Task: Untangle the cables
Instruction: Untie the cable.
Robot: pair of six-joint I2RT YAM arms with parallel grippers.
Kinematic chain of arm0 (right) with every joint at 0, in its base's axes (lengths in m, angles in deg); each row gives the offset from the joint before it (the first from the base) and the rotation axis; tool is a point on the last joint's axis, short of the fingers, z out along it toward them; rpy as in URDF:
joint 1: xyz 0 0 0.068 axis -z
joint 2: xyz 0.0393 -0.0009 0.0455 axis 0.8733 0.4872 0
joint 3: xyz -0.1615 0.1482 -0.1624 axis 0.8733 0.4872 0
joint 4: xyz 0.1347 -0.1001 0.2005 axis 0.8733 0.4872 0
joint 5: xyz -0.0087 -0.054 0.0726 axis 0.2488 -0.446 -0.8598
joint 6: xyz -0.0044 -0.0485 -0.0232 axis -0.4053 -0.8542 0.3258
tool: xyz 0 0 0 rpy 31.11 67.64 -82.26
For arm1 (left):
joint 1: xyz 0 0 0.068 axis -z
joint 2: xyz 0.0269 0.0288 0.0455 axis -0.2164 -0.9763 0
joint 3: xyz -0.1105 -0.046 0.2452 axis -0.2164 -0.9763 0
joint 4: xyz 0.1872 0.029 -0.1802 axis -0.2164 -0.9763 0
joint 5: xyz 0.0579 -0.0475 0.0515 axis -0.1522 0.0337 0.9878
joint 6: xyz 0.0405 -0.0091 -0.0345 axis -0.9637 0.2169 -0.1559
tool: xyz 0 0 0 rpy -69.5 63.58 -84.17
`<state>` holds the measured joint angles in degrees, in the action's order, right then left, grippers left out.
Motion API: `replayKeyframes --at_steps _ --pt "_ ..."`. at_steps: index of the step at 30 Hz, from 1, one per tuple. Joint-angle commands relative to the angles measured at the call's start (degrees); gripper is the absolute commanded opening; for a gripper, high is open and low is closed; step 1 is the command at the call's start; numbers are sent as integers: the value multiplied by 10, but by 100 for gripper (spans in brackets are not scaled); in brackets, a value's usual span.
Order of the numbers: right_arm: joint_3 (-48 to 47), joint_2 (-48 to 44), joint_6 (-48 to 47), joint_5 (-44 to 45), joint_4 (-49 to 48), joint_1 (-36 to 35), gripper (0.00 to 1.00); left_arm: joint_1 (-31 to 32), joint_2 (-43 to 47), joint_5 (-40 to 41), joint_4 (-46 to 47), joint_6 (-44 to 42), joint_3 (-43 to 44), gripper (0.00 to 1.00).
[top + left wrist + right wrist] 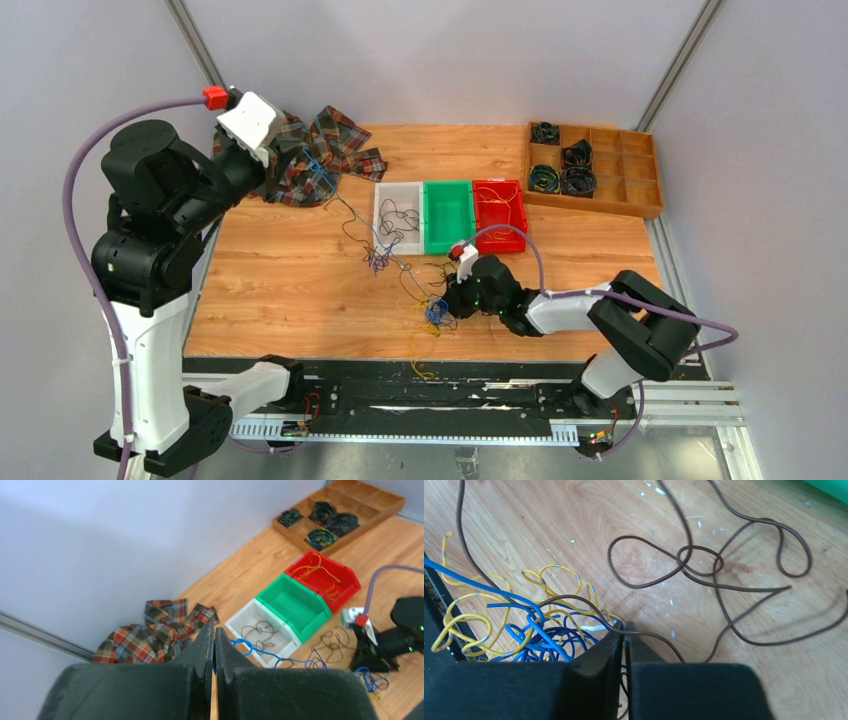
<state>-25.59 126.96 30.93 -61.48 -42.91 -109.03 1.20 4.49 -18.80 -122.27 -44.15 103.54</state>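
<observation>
The cables lie as a tangle of blue, yellow and dark thin wires (436, 312) near the table's front, with loose strands running back towards the bins. My left gripper (303, 165) is raised at the back left and shut on a blue cable (280, 656), which stretches from its fingertips (214, 630) down towards the tangle. My right gripper (447, 303) is low on the table and opening slightly at the tangle, with a blue strand and a dark brown one (659, 636) near its fingers (625, 629). Blue and yellow loops (529, 630) lie just to its left.
White (380, 215), green (448, 247) and red (498, 184) bins stand in a row mid-table, with dark wire in the white bin and orange wire in the red one. A plaid cloth (335, 145) lies back left. A wooden tray (640, 190) with black coiled cords stands back right.
</observation>
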Motion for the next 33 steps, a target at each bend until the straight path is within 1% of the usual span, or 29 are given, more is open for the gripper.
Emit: replayKeyframes --at_steps 1,3,5,7,9,12,14,19,22,25,29,33 --pt "-8 -63 -15 -8 53 11 23 3 32 -68 24 11 -66 0" --pt "-31 -105 -24 -30 77 10 33 2 40 -134 25 40 -106 0" --pt "-70 -149 -33 -47 102 10 46 2 39 -175 25 66 -137 0" --pt "-108 -175 -43 -69 121 10 57 2 34 -198 25 84 -158 0" --pt "-150 -186 -49 -89 137 9 63 2 30 -206 24 94 -169 0" --pt "-209 -185 -48 -113 147 6 64 2 27 -208 25 103 -175 0" --pt "-234 -180 -47 -117 134 -2 65 3 27 -210 25 108 -176 1" --pt "-287 -130 -61 -129 127 -30 65 3 34 -217 26 113 -176 0" --pt "-296 -107 -59 -135 118 -32 65 2 38 -217 26 112 -173 0" --pt "-298 -103 -61 -137 112 -34 64 2 41 -216 26 112 -170 1" --pt "-305 -107 -112 -110 137 -72 63 2 40 -210 26 120 -162 0" --pt "-303 -110 -137 -84 136 -90 62 3 42 -213 26 132 -162 0"
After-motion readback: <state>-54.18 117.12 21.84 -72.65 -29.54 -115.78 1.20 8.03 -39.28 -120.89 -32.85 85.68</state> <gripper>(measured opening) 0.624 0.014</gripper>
